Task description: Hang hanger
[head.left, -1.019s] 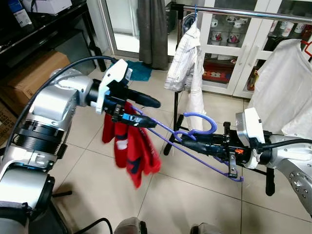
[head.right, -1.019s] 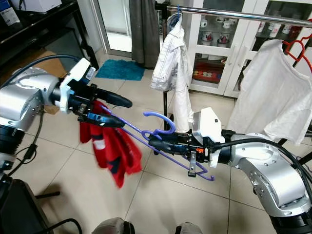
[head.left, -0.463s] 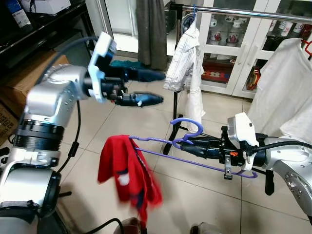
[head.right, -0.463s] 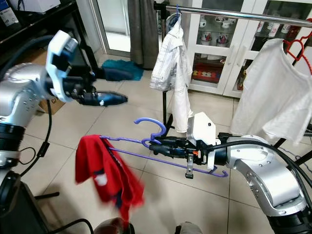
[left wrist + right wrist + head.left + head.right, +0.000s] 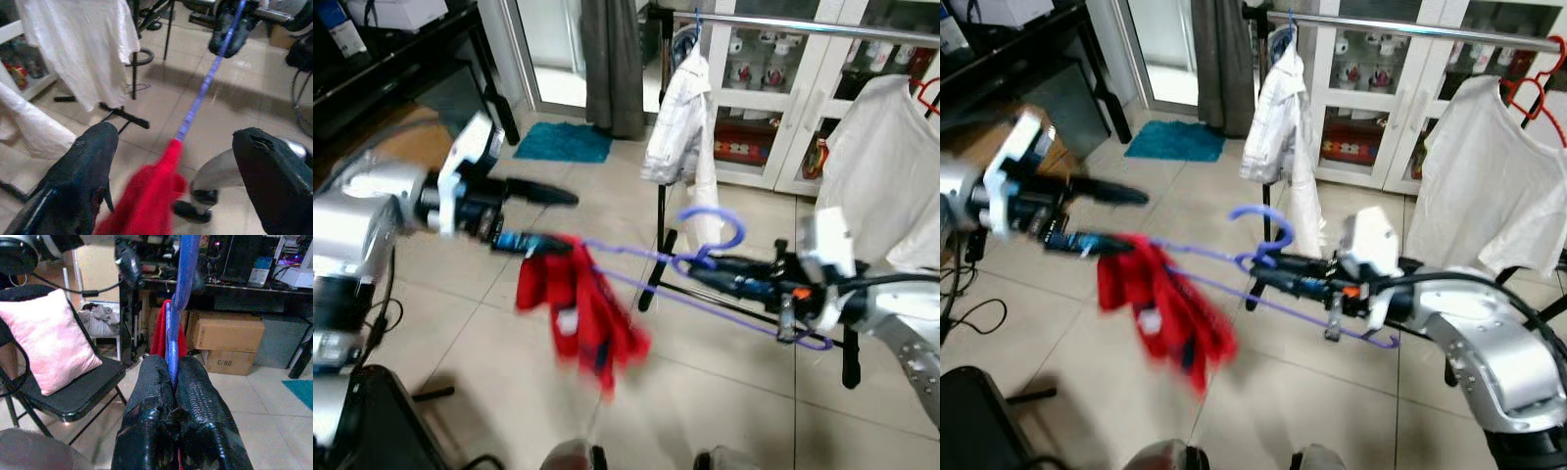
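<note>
Clearly, the purple hanger (image 5: 705,269) is clamped by the right gripper (image 5: 700,266); the left gripper (image 5: 543,217) is spread open, so the red garment (image 5: 582,313) could be shed mid-swing.

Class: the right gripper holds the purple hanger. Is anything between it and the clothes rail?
Nothing visible blocks it. The purple hanger sits in the right gripper, below a bare stretch of the rail between the white shirt and the white T-shirt.

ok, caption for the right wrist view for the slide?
Right end effector shut on the purple hanger, red garment at its far end.
</note>
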